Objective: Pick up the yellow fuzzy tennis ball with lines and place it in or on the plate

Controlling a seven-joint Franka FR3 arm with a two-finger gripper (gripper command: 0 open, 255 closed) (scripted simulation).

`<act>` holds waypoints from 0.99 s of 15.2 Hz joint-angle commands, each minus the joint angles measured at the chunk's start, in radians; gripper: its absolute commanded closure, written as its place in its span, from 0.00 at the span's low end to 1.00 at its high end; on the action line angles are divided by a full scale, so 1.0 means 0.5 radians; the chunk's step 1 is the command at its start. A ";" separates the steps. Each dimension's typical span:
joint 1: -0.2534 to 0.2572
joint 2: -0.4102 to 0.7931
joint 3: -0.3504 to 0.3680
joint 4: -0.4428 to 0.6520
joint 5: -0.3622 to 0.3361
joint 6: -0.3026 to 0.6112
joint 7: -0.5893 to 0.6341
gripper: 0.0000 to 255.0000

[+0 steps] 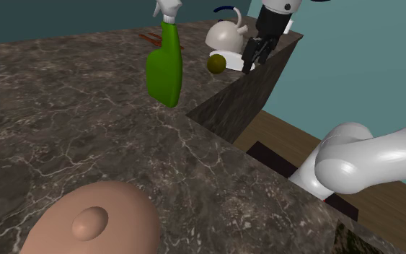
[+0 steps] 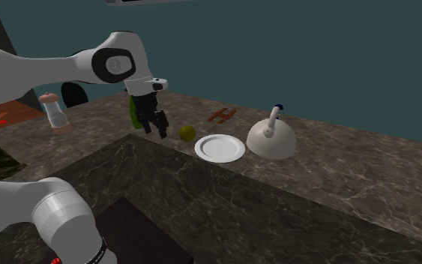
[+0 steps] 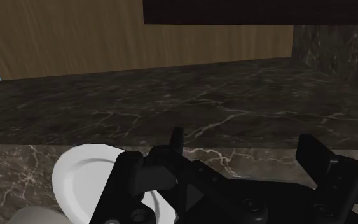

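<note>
Tennis ball (image 2: 187, 133), dull olive-yellow, rests on the dark marbled counter (image 2: 336, 180) just beside the rim of the white plate (image 2: 219, 148), not on it. Gripper (image 2: 155, 125) hangs close to the ball on the side away from the plate, fingers apart, nothing between them. Judgement: pre-grasp stance, opened to straddle the ball. The white kettle (image 2: 271, 137) past the plate may crowd placement.

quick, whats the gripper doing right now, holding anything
gripper: open, holding nothing; the tennis ball lies on the counter beside it, not between the fingers.
</note>
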 commanded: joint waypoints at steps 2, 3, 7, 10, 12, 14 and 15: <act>0.003 0.057 -0.018 0.018 -0.010 0.067 -0.036 0.00; 0.007 0.116 -0.035 0.038 -0.019 0.131 -0.072 0.00; 0.029 0.358 -0.098 0.147 -0.040 0.372 -0.216 0.00; 0.049 0.546 -0.140 0.255 -0.039 0.530 -0.325 0.00; 0.051 0.577 -0.147 0.250 -0.039 0.577 -0.339 0.00; 0.049 0.591 -0.151 0.209 -0.043 0.632 -0.338 0.00; 0.048 0.598 -0.153 0.189 -0.044 0.660 -0.337 0.00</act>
